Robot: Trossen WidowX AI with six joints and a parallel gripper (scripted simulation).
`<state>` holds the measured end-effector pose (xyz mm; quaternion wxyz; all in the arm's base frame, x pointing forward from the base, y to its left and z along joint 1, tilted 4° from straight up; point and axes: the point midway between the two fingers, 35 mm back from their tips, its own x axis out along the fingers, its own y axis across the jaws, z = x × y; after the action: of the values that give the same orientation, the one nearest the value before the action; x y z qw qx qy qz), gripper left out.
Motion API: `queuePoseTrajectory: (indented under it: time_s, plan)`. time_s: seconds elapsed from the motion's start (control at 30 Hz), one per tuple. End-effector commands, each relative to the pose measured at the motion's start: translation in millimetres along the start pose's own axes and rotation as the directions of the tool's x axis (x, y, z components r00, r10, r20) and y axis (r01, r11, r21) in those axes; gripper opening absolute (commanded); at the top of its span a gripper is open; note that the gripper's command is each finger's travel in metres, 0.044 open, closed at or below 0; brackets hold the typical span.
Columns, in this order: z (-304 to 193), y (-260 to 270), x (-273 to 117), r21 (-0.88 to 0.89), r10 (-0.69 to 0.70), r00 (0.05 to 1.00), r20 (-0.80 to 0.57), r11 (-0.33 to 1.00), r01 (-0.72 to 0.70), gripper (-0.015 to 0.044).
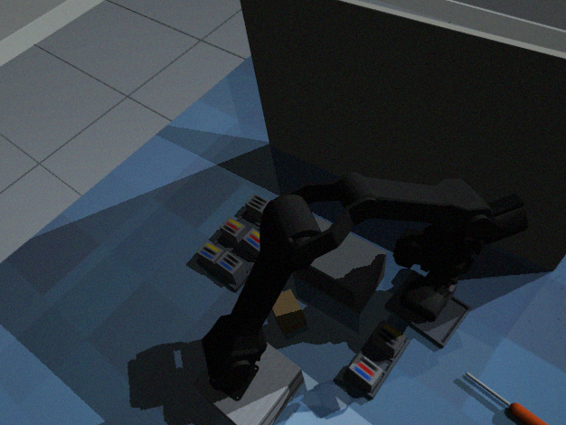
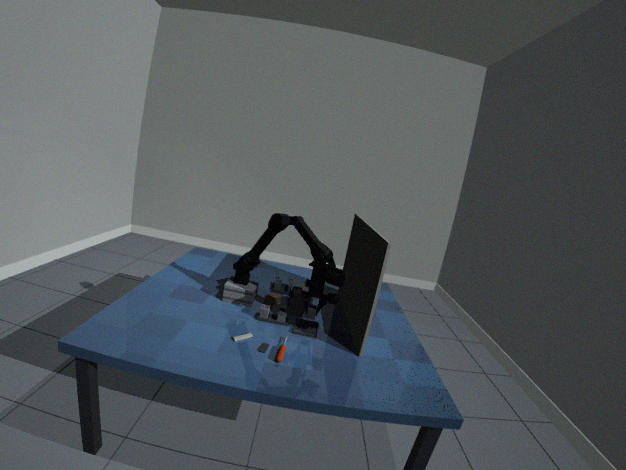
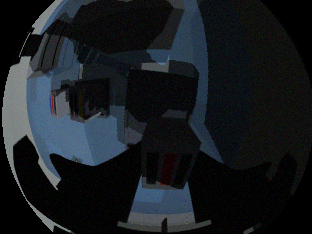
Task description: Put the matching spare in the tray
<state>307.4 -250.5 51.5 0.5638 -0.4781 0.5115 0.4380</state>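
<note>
My gripper (image 3: 164, 145) is shut on a grey spare (image 3: 168, 132) with a red stripe between two dark ones on its face. In the top view the dark gripper (image 1: 434, 295) is over the far-left part of the tray (image 1: 442, 344) (image 2: 305, 332), hiding most of the spare. Two other units, one red-and-blue striped (image 1: 365, 370) and one with a yellow stripe (image 1: 390, 333), sit in a holder beside the tray. Several striped units, such as a yellow-and-blue one (image 1: 210, 251), stand at the left. Heavy shadow hides the tray's inside. I cannot make out the mounted unit or any part code.
A tall dark panel (image 1: 411, 114) (image 2: 360, 283) stands close behind the gripper. A grey block (image 1: 356, 253) and a brown block (image 1: 287, 305) lie between the arm's base and the tray. An orange screwdriver (image 1: 525, 413) (image 2: 281, 352) and a white bar (image 2: 242, 336) lie on the blue table.
</note>
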Motion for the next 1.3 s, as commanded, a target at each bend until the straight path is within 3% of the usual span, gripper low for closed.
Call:
queuePoseTrajectory:
  time_s: [0.0,1.27]
  plan:
    - [2,2,6,0.005,0.007,1.000,0.010,1.000,-0.007,0.0000]
    - [5,8,41,0.005,0.007,1.000,0.010,1.000,-0.007,0.0000]
